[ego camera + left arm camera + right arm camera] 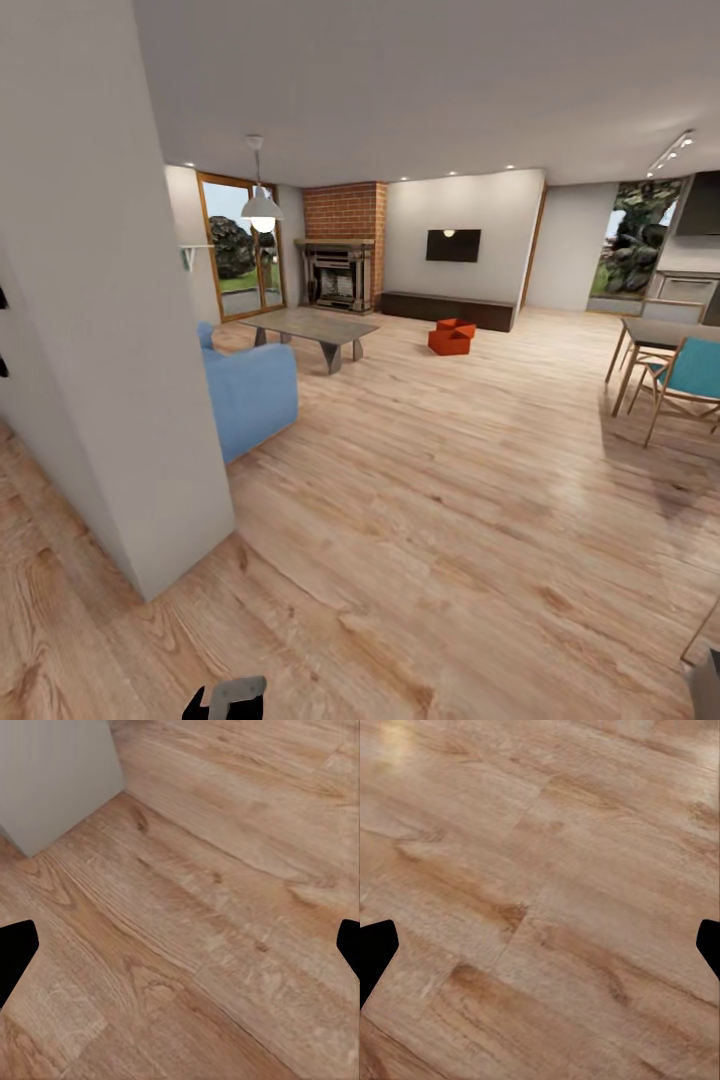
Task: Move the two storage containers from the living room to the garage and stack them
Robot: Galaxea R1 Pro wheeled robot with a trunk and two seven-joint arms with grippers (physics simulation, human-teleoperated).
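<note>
The two storage containers, orange-red open boxes, sit touching each other on the wood floor of the living room, far ahead in the head view: one (449,343) in front, the other (457,326) just behind it, both before the long dark cabinet (448,309). My left gripper (180,945) is open over bare planks near a wall corner. The right gripper (540,945) is also open, with only wood floor under it. Both are far from the containers. The garage and its floor are out of view.
A grey wall corner (150,400) stands close on my left, with a blue sofa (250,395) and a low coffee table (312,328) beyond it. A dining table (665,335) with teal chairs (690,375) is at right. The brick fireplace (345,250) and TV (452,245) line the far wall.
</note>
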